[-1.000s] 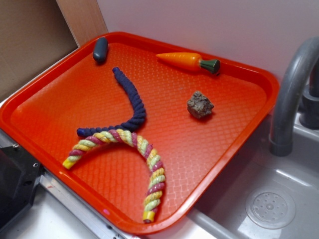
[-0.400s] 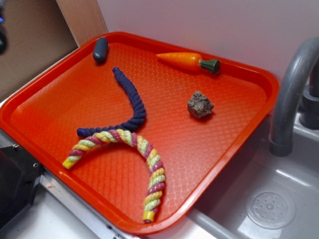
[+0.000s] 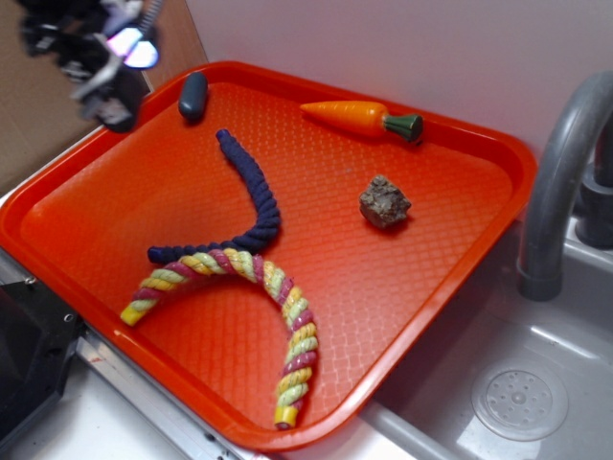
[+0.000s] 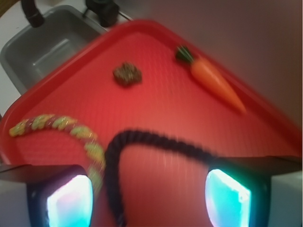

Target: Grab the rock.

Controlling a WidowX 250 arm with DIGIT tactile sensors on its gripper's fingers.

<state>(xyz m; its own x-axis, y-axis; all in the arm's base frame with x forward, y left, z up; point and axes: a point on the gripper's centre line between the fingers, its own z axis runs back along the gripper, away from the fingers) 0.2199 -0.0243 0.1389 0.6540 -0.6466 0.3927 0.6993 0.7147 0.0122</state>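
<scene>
While the rock (image 3: 385, 202) is seen lying alone on the orange tray (image 3: 460, 249) below the toy carrot (image 3: 362, 119), only the wrist view shows the gripper (image 4: 147, 198) spread wide and empty; outside, it (image 3: 113, 57) is blurred at the tray's far left corner

Kitchen — sink (image 3: 536, 383), faucet (image 3: 560, 163).
</scene>
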